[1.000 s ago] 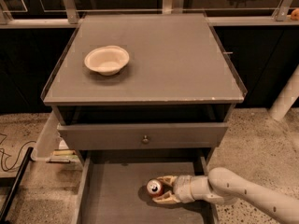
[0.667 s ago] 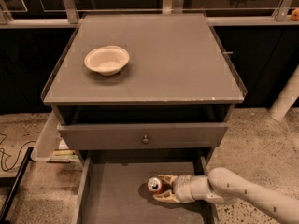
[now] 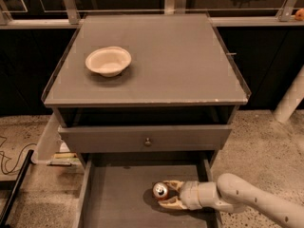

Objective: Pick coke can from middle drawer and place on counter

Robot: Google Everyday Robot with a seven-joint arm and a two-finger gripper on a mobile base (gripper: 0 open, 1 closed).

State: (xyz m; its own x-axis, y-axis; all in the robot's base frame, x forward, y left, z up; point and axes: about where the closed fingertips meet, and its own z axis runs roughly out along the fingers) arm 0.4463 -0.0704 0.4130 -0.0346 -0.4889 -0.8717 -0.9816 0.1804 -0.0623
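The coke can (image 3: 160, 190) stands upright on the floor of the open middle drawer (image 3: 118, 198), its silver top showing. My gripper (image 3: 167, 194) reaches in from the right, low inside the drawer. Its two cream fingers (image 3: 172, 185) lie on either side of the can, spread around it. The can rests on the drawer floor. The counter (image 3: 175, 56) is the broad grey cabinet top above, with a chipped front edge.
A cream-white bowl (image 3: 108, 61) sits on the left part of the counter. An upper drawer with a round knob (image 3: 147, 141) sticks out partly above the middle drawer. Speckled floor lies around, with cables (image 3: 9, 160) at left and a white post (image 3: 290, 99) at right.
The gripper and can stand much as before; the arm has barely shifted. The can stays on the drawer floor.
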